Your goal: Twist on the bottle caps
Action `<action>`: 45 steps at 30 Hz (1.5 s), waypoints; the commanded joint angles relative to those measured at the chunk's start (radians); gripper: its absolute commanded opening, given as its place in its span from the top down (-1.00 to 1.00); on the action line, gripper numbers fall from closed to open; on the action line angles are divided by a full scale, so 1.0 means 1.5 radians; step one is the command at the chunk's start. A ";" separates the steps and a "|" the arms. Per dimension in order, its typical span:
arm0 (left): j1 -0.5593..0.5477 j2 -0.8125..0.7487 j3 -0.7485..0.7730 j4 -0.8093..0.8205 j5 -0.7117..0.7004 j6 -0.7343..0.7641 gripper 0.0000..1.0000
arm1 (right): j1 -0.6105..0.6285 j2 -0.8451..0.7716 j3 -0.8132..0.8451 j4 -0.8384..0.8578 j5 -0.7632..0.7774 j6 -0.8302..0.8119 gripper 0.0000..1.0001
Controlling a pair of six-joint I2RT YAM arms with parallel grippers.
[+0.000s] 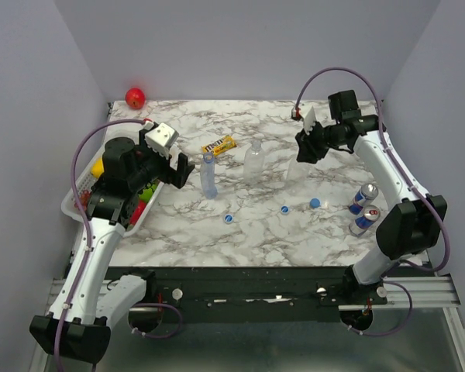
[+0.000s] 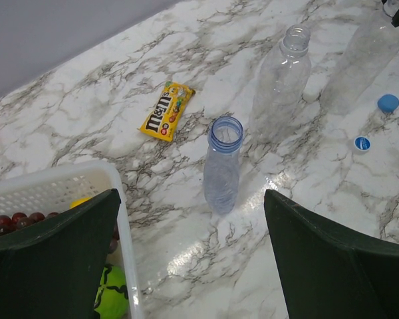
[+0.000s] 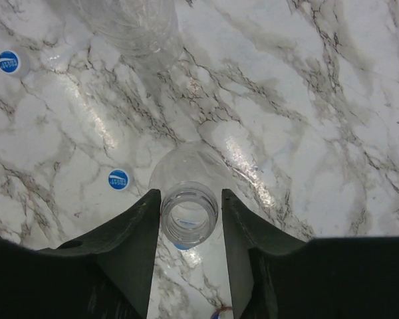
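Note:
Three uncapped bottles stand mid-table. The slim blue-tinted bottle [image 1: 208, 177] [image 2: 223, 166] is at the left, with a clear bottle [image 1: 253, 161] [image 2: 279, 83] [image 3: 133, 26] to its right. My right gripper [image 1: 304, 147] [image 3: 191, 194] comes down over the third clear bottle [image 3: 189, 212], its fingers closed against both sides of the neck. Three blue bottle caps [image 1: 229, 218] [image 1: 284, 209] [image 1: 315, 203] lie loose on the marble in front; two caps [image 3: 8, 61] [image 3: 118, 179] show in the right wrist view. My left gripper [image 1: 178, 170] [image 2: 193, 266] hangs open, short of the blue-tinted bottle, holding nothing.
A white basket [image 1: 77, 205] [image 2: 53, 179] of toy fruit sits at the left edge. A yellow candy packet [image 1: 218, 145] [image 2: 166, 111] lies behind the bottles. Two drink cans [image 1: 364, 198] [image 1: 366, 219] stand at the right by my right arm. A red ball [image 1: 135, 98] rests at the back-left corner.

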 commanded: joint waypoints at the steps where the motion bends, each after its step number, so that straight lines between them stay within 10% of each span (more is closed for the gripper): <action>1: 0.005 0.005 0.003 0.005 0.023 0.007 -0.98 | 0.007 0.009 -0.010 0.010 -0.002 -0.007 0.27; 10: -0.032 0.057 0.085 0.038 0.147 -0.013 -0.97 | 0.016 -0.074 0.042 -0.077 -0.049 0.007 0.93; 22: -0.288 0.201 0.148 0.094 0.094 0.041 -0.97 | 0.037 -0.117 0.316 -0.329 -0.296 0.015 0.96; 38: -0.414 0.287 0.117 0.153 0.053 0.136 -0.98 | 0.100 -0.118 0.334 -0.291 -0.336 0.051 0.97; 45: -0.413 0.274 0.109 0.158 0.090 0.135 -0.44 | 0.104 -0.113 0.316 -0.305 -0.325 0.025 0.92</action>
